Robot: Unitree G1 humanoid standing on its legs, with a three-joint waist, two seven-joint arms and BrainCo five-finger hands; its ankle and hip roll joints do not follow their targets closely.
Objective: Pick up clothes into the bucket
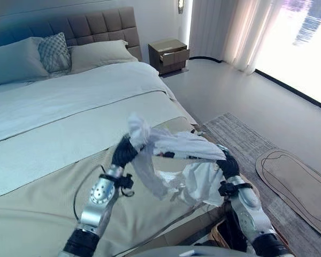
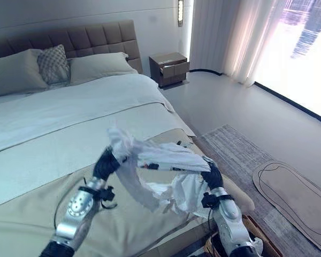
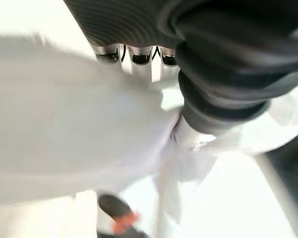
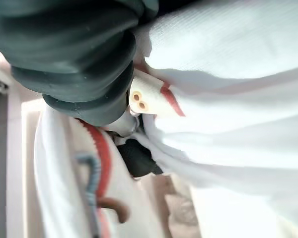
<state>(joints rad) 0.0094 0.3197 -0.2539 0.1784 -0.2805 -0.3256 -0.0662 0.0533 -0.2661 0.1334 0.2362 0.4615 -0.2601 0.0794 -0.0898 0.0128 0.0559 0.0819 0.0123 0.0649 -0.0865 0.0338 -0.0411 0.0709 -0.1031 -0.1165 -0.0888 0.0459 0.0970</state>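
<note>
Above the foot of the bed (image 1: 53, 144), I held a white garment (image 1: 176, 155) stretched between my left robot hand (image 1: 125, 151) and right robot hand (image 1: 228, 165), both gripping its cloth.

Wide bed (image 1: 53, 134) with grey pillows (image 1: 13, 60), white sheet (image 1: 69, 96), beige blanket (image 1: 37, 214) across its foot.

A bed (image 1: 53, 139) with pillows (image 1: 13, 59), nightstand (image 1: 168, 53), rug (image 1: 246, 144).
</note>
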